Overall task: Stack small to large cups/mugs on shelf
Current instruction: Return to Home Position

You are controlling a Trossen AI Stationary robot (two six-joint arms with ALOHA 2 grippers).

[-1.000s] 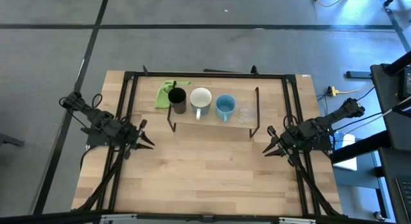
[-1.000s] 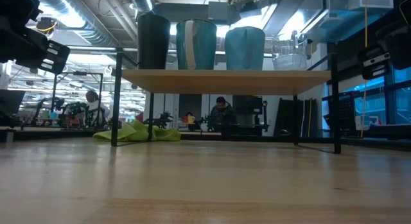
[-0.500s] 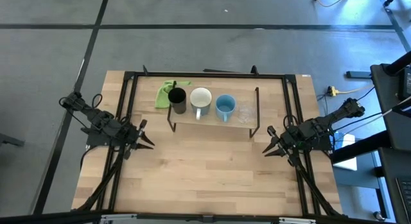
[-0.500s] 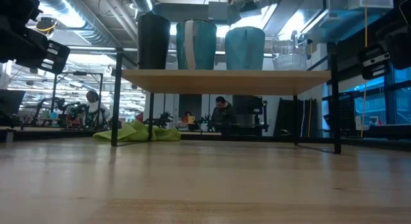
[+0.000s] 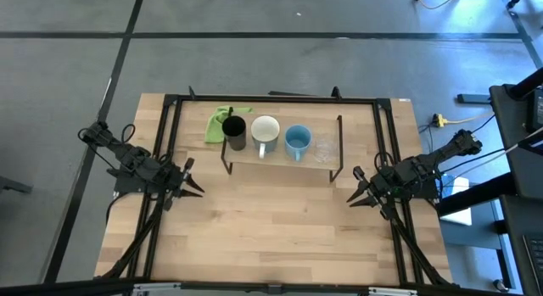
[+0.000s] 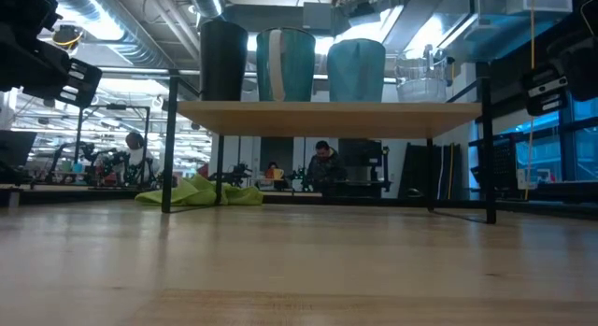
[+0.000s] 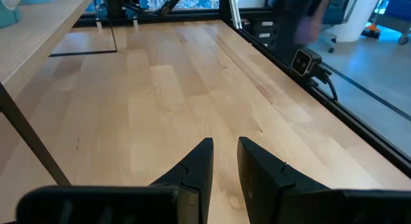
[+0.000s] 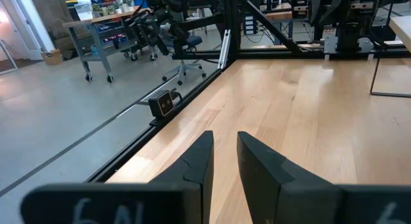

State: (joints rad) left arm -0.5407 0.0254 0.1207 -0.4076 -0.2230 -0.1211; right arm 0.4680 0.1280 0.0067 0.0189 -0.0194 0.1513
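Four vessels stand in a row on the shelf, each on its base: black cup, white mug, light blue mug, clear cup. My left gripper hovers near the table's left side, clear of the shelf, slightly open and holding nothing. My right gripper hovers near the table's right side, also slightly open and holding nothing.
A green cloth lies on the table behind the shelf's left end. A black frame runs around the tabletop. Bare wood spreads between the arms and toward the near edge. A person sits in the room beyond.
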